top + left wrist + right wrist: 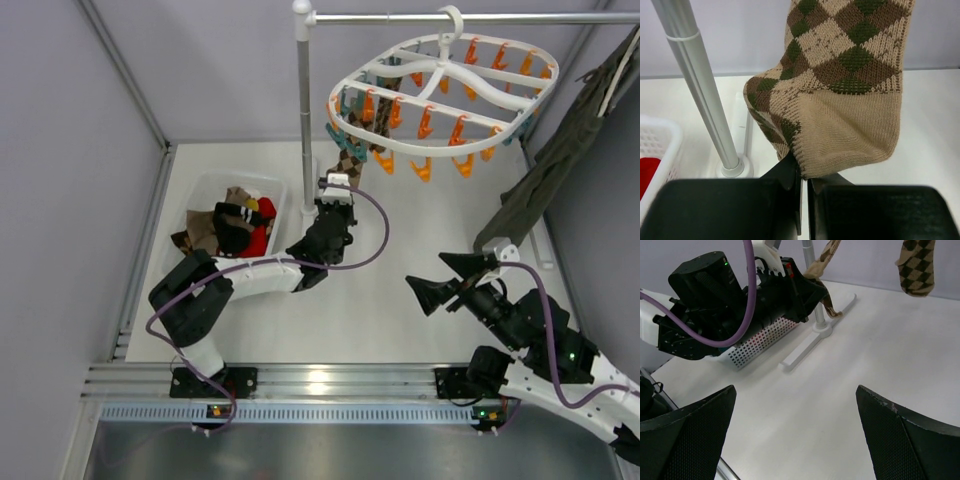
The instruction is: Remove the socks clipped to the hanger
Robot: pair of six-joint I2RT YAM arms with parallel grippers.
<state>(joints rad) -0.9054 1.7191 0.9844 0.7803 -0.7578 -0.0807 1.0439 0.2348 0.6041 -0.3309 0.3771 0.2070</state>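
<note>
The white oval hanger (pixel 440 95) with orange and teal clips hangs by its hook from the grey rail. A brown-tan argyle sock (pixel 350 158) hangs from its left side. It fills the left wrist view (pixel 840 90). My left gripper (pixel 337 192) is just under it, with its jaws (pixel 804 172) shut on the sock's tan toe edge. My right gripper (pixel 447 280) is wide open and empty, high over the table to the right (pixel 795 405). A second argyle sock (pixel 916 267) hangs further along the hanger.
A white perforated basket (pixel 270 190) at the left holds several removed socks. The grey pole (pixel 304 100) and its white foot (pixel 812 345) stand beside the left gripper. A long olive-green garment (pixel 560 160) hangs at the right.
</note>
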